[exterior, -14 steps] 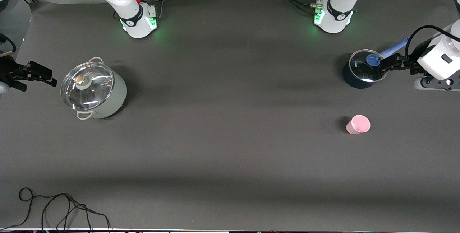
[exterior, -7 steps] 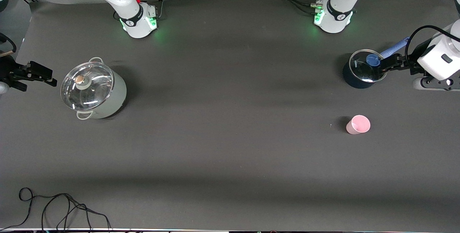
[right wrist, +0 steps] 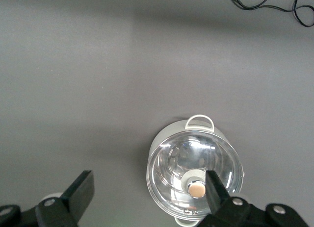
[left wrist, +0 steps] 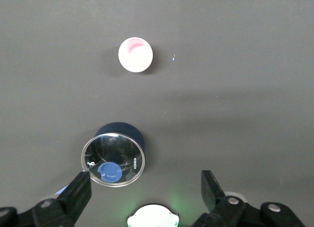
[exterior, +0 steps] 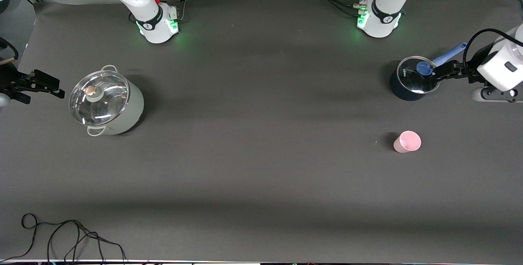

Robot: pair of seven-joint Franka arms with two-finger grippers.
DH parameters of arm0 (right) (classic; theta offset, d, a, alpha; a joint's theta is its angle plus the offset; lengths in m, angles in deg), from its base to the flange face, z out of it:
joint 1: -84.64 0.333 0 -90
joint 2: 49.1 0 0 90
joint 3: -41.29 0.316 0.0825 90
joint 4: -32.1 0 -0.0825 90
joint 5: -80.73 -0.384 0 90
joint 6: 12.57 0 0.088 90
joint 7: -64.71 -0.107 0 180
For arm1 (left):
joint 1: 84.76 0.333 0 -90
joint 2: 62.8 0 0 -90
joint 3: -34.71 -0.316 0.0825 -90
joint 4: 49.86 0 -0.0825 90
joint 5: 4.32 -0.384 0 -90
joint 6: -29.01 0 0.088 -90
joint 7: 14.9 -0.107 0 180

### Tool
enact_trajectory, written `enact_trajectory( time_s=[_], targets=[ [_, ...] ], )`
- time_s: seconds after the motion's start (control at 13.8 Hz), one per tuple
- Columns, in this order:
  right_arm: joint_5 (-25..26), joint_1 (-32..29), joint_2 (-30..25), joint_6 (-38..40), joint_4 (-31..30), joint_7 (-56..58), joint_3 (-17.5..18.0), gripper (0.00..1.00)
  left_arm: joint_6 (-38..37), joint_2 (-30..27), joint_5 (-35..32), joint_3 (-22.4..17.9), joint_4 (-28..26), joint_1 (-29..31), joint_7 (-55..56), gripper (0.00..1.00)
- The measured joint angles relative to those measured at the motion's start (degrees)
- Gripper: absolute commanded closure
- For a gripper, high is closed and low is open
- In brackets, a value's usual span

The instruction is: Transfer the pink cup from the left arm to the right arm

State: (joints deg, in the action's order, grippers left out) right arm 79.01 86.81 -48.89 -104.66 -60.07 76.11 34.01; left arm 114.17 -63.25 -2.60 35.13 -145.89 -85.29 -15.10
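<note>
Nothing done yet — the pink cup [exterior: 407, 141] stands untouched on the desk [exterior: 261, 167] at lower right, while the left gripper [exterior: 443, 71] at the right edge and the right gripper [exterior: 45, 83] at the left edge both hang released and empty — pickup and handover remain

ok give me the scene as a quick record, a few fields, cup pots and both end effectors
pink cup: upright on the table, untouched, toward the left arm's end
dark blue pot: glass lid on, farther from the front camera than the cup
pale green pot: glass lid on, toward the right arm's end
left end effector: open, empty, over the dark blue pot's edge
right end effector: open, empty, beside the pale green pot
handover: not started
</note>
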Motion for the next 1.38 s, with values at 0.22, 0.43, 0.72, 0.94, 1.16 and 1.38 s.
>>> enact_trajectory(
  time_s=[0.22, 0.43, 0.72, 0.94, 1.16, 1.38],
  targets=[
    [0.00, -0.02, 0.00, 0.00, 0.08, 0.00, 0.00, 0.00, -0.01, 0.07, -0.06, -0.89, 0.00, -0.54, -0.03, 0.00],
    [0.00, -0.01, 0.00, 0.00, 0.19, 0.00, 0.00, 0.00, -0.01, 0.12, -0.06, -0.90, 0.00, -1.11, -0.03, 0.00],
    [0.00, -0.01, 0.02, 0.00, 0.41, -0.02, 0.00, 0.00, 0.04, 0.68, -0.12, -0.95, -0.12, -1.28, -0.03, 0.00],
    [0.00, 0.00, 0.07, 0.00, 0.97, -0.21, 0.00, 0.00, 2.47, 2.14, -0.65, -1.54, -1.59, -1.22, -0.11, 0.00],
    [0.00, -0.07, 0.30, 0.00, 1.57, -0.51, 0.00, 0.00, 10.34, 5.42, -0.92, -2.40, -5.12, 1.24, -4.13, 0.00],
    [0.00, -0.25, 0.45, 0.00, 1.59, -0.53, -0.02, 0.00, 16.28, 10.64, -0.70, -2.58, -6.04, 4.07, -15.47, 0.00]
  ],
)
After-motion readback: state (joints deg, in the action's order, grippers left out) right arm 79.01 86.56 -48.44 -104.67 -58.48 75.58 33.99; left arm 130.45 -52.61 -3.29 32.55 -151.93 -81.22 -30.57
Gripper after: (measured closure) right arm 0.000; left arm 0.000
